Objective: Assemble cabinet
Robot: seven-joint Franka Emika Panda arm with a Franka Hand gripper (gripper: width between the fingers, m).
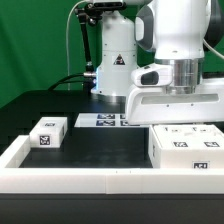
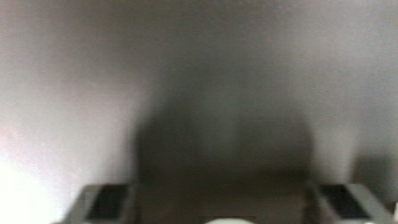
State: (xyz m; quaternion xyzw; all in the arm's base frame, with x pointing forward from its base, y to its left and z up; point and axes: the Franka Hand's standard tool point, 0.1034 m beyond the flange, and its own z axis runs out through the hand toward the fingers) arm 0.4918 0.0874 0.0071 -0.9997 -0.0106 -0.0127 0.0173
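Note:
The cabinet (image 1: pixel 186 151) is a large white box with tags on its top face. It lies at the exterior view's right, against the front rail. My gripper (image 1: pixel 178 122) hangs low just behind the cabinet's far edge, and its fingertips are not clearly visible there. In the wrist view the gripper (image 2: pixel 224 206) is open, with dark pads (image 2: pixel 100 203) wide apart. A blurred white surface with a dark shadow fills that view very close up. A small white tagged piece (image 1: pixel 47 133) lies at the exterior view's left.
The marker board (image 1: pixel 101 121) lies flat at the middle back, in front of the arm's base (image 1: pixel 112 70). A long white border rail (image 1: pixel 90 181) runs along the front and up the left side.

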